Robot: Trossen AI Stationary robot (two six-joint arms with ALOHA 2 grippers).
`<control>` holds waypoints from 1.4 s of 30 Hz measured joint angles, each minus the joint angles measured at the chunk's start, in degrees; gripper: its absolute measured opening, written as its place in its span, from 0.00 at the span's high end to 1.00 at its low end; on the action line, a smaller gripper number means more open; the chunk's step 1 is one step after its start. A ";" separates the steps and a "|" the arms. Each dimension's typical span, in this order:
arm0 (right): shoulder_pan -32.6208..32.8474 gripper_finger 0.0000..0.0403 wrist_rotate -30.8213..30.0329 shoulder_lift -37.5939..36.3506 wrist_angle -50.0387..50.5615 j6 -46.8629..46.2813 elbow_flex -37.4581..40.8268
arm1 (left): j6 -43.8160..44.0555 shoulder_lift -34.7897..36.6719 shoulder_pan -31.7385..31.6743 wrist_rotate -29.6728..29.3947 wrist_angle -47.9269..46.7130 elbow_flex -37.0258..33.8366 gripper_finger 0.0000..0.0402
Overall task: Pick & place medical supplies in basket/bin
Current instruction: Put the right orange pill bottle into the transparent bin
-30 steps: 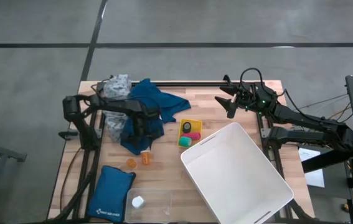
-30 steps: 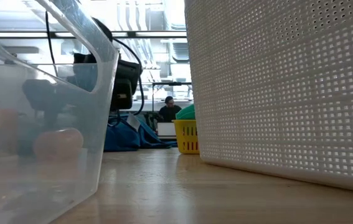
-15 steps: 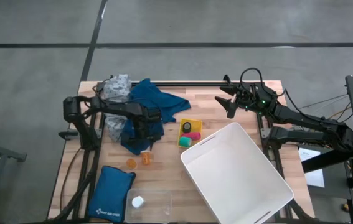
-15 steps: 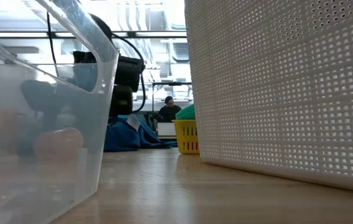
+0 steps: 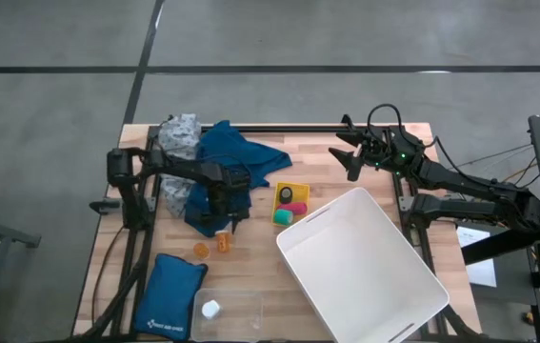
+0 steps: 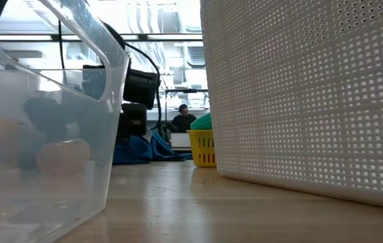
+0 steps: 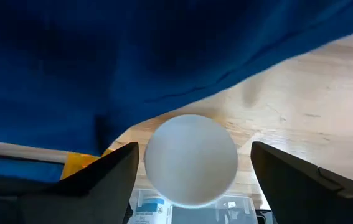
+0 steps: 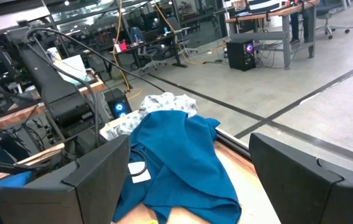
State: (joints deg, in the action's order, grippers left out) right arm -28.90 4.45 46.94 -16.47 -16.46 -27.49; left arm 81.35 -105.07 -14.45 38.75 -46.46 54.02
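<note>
Medical supplies are spread over the tabletop [image 5: 250,272], none in the white bin [image 5: 365,272] yet; it sits near right. Blue cloth garment [image 5: 236,157] is heaped far left-centre, grey dotted cloth [image 5: 179,133] touching its far-left edge. Blue padded pouch [image 5: 170,295] lies near left, clear tub [image 5: 227,310] just right of it with a small white bottle [image 5: 210,309] inside. Yellow basket [image 5: 290,202] sits between garment and bin, holding teal, pink and dark bandage rolls [image 5: 290,198]. Two orange pill bottles [image 5: 224,243] are near the garment's near edge.

My left gripper [image 5: 222,221] is down at the garment's near edge. Its jaws are spread, one on each side of a white-capped bottle [image 7: 192,158] lying on the wood; cannot tell if they touch it. My right gripper [image 5: 348,157] waits far right, above the tabletop, jaws wide apart, holding nothing.
</note>
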 joint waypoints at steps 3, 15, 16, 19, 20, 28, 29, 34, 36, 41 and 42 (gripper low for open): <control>0.02 0.19 0.00 -0.01 0.00 -0.01 0.00 | -0.33 -0.20 -0.01 0.01 -0.02 -0.04 0.22; -0.01 0.19 0.00 -0.01 0.00 -0.01 0.00 | -2.04 -0.18 -0.01 2.74 -1.55 -0.07 0.22; 0.02 0.19 0.00 -0.01 0.02 -0.01 0.00 | -2.04 -0.18 -0.01 2.62 -1.55 -0.07 0.22; 0.01 0.19 0.00 -0.01 0.02 -0.01 0.00 | -1.99 -0.18 -0.01 2.29 -1.55 -0.07 0.23; 0.00 0.19 0.00 -0.01 0.02 -0.01 0.00 | -1.93 -0.18 -0.01 2.06 -1.55 -0.08 0.23; 0.01 0.19 0.00 -0.01 0.02 -0.01 0.00 | -1.82 -0.18 -0.01 1.76 -1.52 -0.09 0.26; 0.01 0.19 0.00 -0.01 0.02 -0.01 0.00 | -1.82 -0.18 -0.01 1.76 -1.48 -0.09 0.28; -0.01 0.19 0.00 -0.01 0.02 -0.01 0.00 | -1.86 -0.18 -0.01 1.76 -1.34 -0.09 0.37; 0.00 0.19 0.00 -0.01 0.00 -0.01 0.00 | -1.87 -0.18 -0.01 1.78 -1.33 -0.09 0.41; 0.02 0.19 0.00 -0.05 0.00 -0.01 0.00 | -2.02 -0.13 -0.01 1.91 -1.25 -0.09 0.46; 0.02 0.19 0.00 -0.05 0.01 -0.01 0.00 | -2.02 -0.13 -0.01 1.91 -1.21 -0.09 0.46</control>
State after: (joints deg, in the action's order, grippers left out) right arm -28.88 4.45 46.89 -16.46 -16.47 -27.49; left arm 79.33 -105.21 -14.46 40.66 -47.66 53.93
